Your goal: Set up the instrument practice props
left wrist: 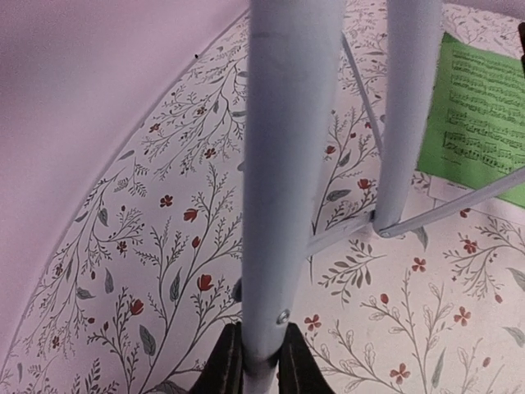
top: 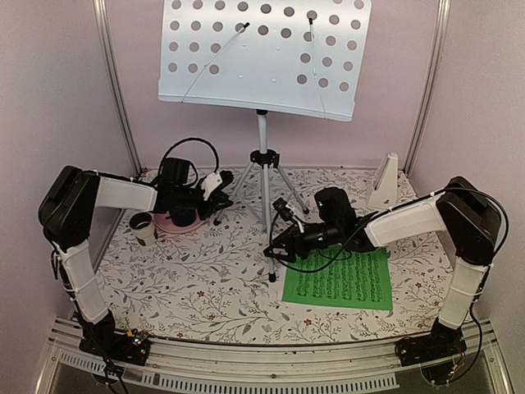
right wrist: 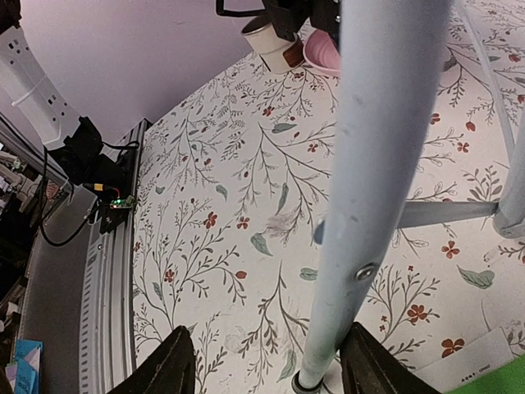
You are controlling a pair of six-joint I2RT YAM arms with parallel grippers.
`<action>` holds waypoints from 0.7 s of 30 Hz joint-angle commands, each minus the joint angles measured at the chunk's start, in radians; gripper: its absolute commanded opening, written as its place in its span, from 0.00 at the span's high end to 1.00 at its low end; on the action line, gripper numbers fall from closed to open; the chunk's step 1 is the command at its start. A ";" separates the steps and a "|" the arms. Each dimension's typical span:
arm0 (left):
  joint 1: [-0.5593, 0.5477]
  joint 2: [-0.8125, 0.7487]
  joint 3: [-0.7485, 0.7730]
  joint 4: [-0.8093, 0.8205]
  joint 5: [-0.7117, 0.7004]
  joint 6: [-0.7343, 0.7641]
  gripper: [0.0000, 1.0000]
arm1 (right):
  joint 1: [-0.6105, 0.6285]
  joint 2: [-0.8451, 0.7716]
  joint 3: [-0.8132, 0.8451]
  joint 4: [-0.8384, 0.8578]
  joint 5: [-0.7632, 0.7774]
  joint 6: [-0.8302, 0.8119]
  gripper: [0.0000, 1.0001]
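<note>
The pale grey music stand [top: 262, 57] stands at the back middle on its tripod, its hole-punched desk bare. My left gripper [top: 220, 199] is shut on the left tripod leg [left wrist: 287, 164], its fingers [left wrist: 225, 369] clamped on both sides. My right gripper [top: 277, 246] is open around the front tripod leg [right wrist: 377, 164], which passes close to its right finger [right wrist: 373, 361]. The green sheet [top: 340, 283] lies flat at front right, with a white sheet's edge [right wrist: 484, 361] showing under it. The white metronome [top: 383, 182] stands at back right.
A small white cup [top: 142, 227] stands at the left, next to a pink plate [top: 168, 224] with a dark blue cup [top: 182, 215] on it, just behind my left gripper. Pink walls close the back and sides. A metal rail [top: 262, 361] runs along the near edge.
</note>
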 commanded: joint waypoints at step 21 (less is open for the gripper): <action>0.021 -0.343 -0.237 0.353 -0.101 -0.319 0.15 | -0.012 -0.287 -0.058 -0.051 0.196 -0.058 0.07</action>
